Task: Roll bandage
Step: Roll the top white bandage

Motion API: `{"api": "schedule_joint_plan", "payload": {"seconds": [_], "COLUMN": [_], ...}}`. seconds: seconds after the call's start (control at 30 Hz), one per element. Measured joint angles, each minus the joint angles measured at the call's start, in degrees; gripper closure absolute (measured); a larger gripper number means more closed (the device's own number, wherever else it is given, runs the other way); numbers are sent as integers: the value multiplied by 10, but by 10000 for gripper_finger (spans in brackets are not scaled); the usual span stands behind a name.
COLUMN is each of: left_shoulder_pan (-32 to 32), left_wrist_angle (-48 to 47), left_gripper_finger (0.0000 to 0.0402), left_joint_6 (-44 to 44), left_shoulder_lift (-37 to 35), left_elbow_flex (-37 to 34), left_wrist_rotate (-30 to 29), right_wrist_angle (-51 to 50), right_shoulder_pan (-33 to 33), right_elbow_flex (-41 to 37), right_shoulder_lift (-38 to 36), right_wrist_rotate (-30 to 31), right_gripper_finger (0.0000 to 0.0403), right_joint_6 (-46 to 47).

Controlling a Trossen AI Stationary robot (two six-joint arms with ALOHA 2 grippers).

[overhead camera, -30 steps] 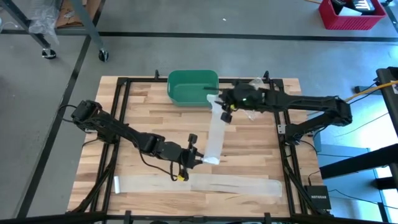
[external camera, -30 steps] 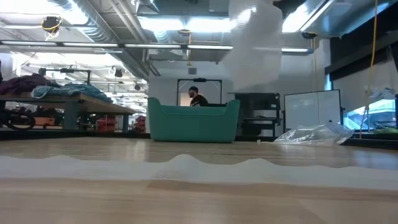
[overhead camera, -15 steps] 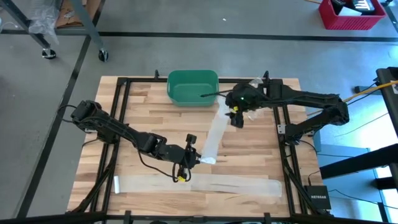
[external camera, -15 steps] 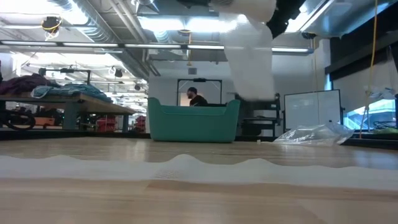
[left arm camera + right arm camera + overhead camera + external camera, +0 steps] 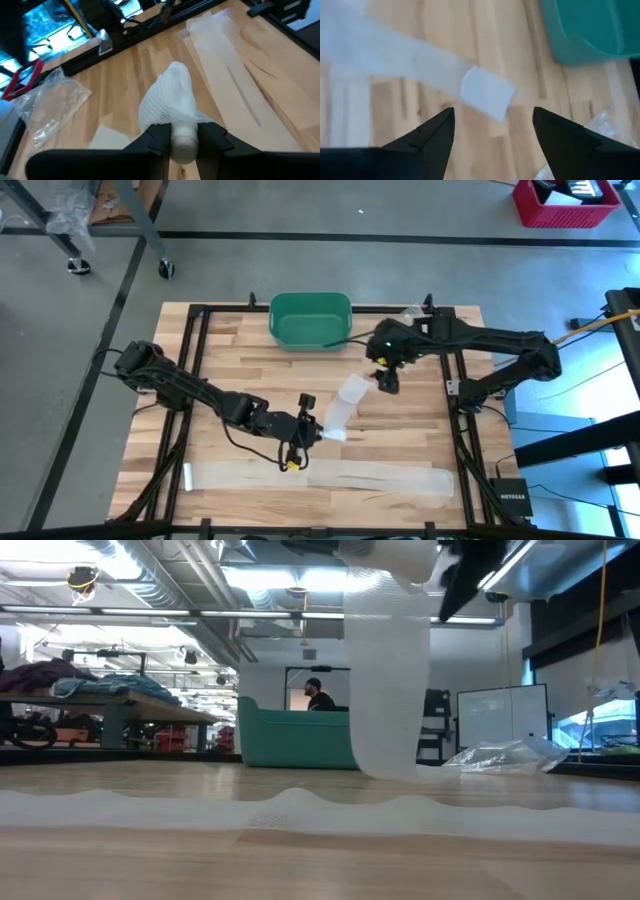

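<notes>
fingers of the left gripper (image 5: 184, 142) pinch the rolled end of the bandage (image 5: 345, 405) near the table's (image 5: 230, 350) middle, while the right gripper (image 5: 384, 378) hangs with fingers spread wide, apart from the strip's free end. a second ago that end was held up by the right gripper; now it has dropped, and the white gauzy strip sags toward the wood.

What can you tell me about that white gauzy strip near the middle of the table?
The bandage strip is white, thin, mesh-like gauze. One end is bunched into a small roll clamped in the left end effector. From there it runs across the wooden table toward the green bin. Its far end lies loose and folded, just below the open right end effector, which is not touching it.
</notes>
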Motion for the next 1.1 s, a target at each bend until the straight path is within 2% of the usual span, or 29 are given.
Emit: {"api": "schedule_joint_plan", "payload": {"seconds": [0.07, 0.17, 0.3, 0.4, 0.47, 0.53, 0.67, 0.73, 0.87, 0.97, 1.1], "left_shoulder_pan": [-3, -10, -14, -8, 4, 17, 37, 40, 36, 28, 22], "left_wrist_angle": [-2, -6, -7, -7, 9, 39, 68, 68, 72, 87, 85], "left_gripper_finger": [347, 347, 347, 347, 347, 347, 347, 347, 347, 347, 347], "left_joint_6": [1, -2, -9, 10, 26, 37, 28, 14, -8, -19, 3], "left_shoulder_lift": [-1, -11, -42, -81, -111, -137, -177, -187, -189, -190, -189], "left_elbow_flex": [0, 0, 0, 0, 0, 0, 0, 0, -1, -1, -1], "left_wrist_rotate": [-14, -32, -50, -89, -100, -101, -100, -100, -107, -134, -136], "right_wrist_angle": [11, 109, 374, 569, 673, 739, 762, 769, 763, 754, 783], "right_shoulder_pan": [20, 62, 111, 132, 136, 135, 135, 135, 135, 135, 135], "right_elbow_flex": [-20, -100, -257, -360, -404, -414, -383, -357, -330, -331, -331], "right_shoulder_lift": [-34, -92, -174, -197, -195, -190, -182, -179, -164, -138, -93], "right_wrist_rotate": [14, 46, 91, 92, 92, 84, 88, 91, 91, 61, 43], "right_gripper_finger": [134, 134, 134, 134, 134, 134, 134, 134, 134, 134, 134], "right_joint_6": [20, 27, 15, -10, -25, -57, -151, -166, -136, -96, -91]}}
